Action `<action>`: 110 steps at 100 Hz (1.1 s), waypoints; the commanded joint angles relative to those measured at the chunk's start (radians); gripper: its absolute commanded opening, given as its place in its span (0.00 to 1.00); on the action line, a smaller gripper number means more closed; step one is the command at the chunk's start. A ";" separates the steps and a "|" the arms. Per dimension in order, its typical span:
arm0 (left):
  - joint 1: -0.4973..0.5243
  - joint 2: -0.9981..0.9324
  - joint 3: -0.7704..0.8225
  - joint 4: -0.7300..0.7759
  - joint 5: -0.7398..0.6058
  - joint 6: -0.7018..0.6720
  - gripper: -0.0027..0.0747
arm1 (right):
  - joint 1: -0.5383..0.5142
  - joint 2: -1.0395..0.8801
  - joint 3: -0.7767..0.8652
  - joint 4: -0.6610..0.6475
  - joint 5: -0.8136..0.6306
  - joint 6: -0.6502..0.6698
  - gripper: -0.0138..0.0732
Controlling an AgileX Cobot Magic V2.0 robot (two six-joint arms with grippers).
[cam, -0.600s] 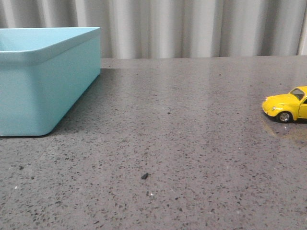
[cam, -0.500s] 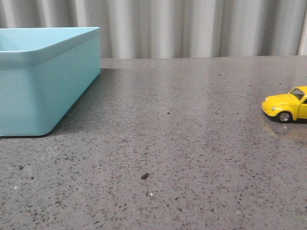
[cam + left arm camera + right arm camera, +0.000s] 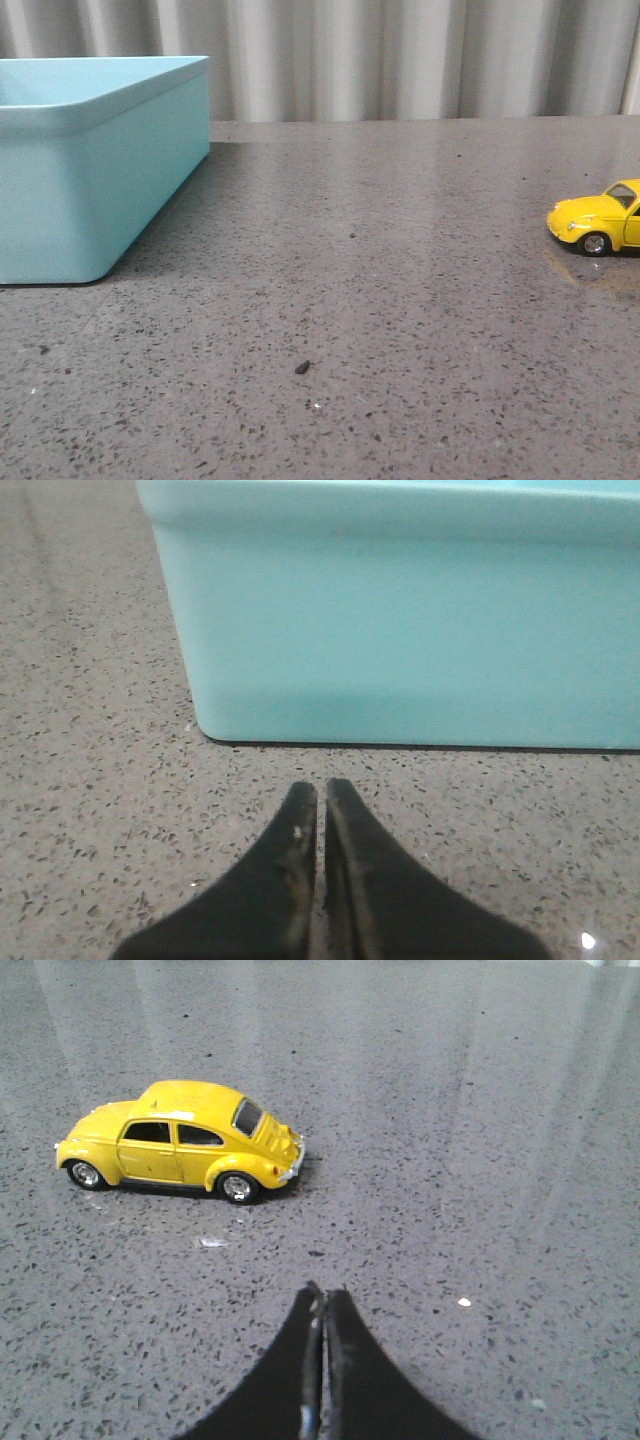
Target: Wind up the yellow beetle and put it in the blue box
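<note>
The yellow beetle [image 3: 598, 221] stands on its wheels at the right edge of the front view, partly cut off. The right wrist view shows the whole beetle [image 3: 180, 1143] side on. My right gripper [image 3: 322, 1300] is shut and empty, a short way off the car's rear side. The blue box [image 3: 90, 160] stands at the far left of the table. The left wrist view shows its corner and side wall [image 3: 400, 620]. My left gripper [image 3: 321, 792] is shut and empty, just off that wall. Neither gripper shows in the front view.
The table is a grey speckled stone top [image 3: 380, 300]. A small dark crumb [image 3: 301, 367] lies near the front middle. A pale flake [image 3: 211, 1243] lies beside the car. A grey pleated curtain [image 3: 400, 50] hangs behind the table.
</note>
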 commanded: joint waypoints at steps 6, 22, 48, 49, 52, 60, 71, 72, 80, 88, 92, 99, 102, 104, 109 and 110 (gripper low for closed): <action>-0.007 -0.031 0.027 -0.004 -0.049 -0.004 0.01 | -0.004 -0.018 0.025 -0.015 -0.017 -0.003 0.10; -0.007 -0.031 0.027 -0.004 -0.049 -0.004 0.01 | -0.004 -0.018 0.025 -0.015 -0.017 -0.003 0.10; -0.007 -0.031 0.027 -0.004 -0.049 -0.004 0.01 | -0.004 -0.018 0.025 -0.130 -0.017 -0.010 0.10; -0.007 -0.031 0.027 -0.004 -0.049 -0.004 0.01 | -0.004 -0.018 0.025 -0.138 -0.017 -0.010 0.10; -0.007 -0.031 0.027 -0.004 -0.049 -0.004 0.01 | -0.004 -0.018 0.025 -0.148 -0.017 -0.010 0.10; -0.007 -0.031 0.027 -0.004 -0.049 -0.004 0.01 | -0.004 -0.018 0.025 -0.169 -0.017 -0.010 0.10; -0.007 -0.031 0.027 -0.004 -0.049 -0.004 0.01 | -0.004 -0.018 0.025 -0.280 -0.067 -0.010 0.10; -0.007 -0.031 0.027 -0.004 -0.049 -0.004 0.01 | -0.004 -0.018 0.025 -0.288 -0.080 -0.003 0.10; -0.007 -0.031 0.027 -0.004 -0.049 -0.004 0.01 | -0.004 -0.018 0.025 -0.306 -0.148 -0.003 0.10; -0.007 -0.031 0.027 -0.004 -0.049 -0.004 0.01 | -0.004 -0.018 0.025 -0.277 -0.219 -0.003 0.10; -0.007 -0.031 0.027 -0.004 -0.049 -0.004 0.01 | -0.004 -0.018 0.025 -0.260 -0.244 -0.003 0.10; -0.007 -0.031 0.027 -0.004 -0.049 -0.004 0.01 | -0.004 -0.018 0.025 -0.245 -0.272 -0.003 0.10; -0.007 -0.031 0.027 -0.004 -0.049 -0.004 0.01 | -0.004 -0.018 0.025 -0.240 -0.280 -0.003 0.10; -0.007 -0.031 0.027 -0.004 -0.049 -0.004 0.01 | -0.004 -0.018 0.025 -0.234 -0.286 -0.003 0.10; -0.007 -0.031 0.027 -0.004 -0.049 -0.004 0.01 | -0.004 -0.018 0.025 -0.216 -0.291 -0.003 0.10; -0.007 -0.031 0.027 -0.004 -0.049 -0.004 0.01 | -0.004 -0.018 0.025 -0.211 -0.291 -0.003 0.10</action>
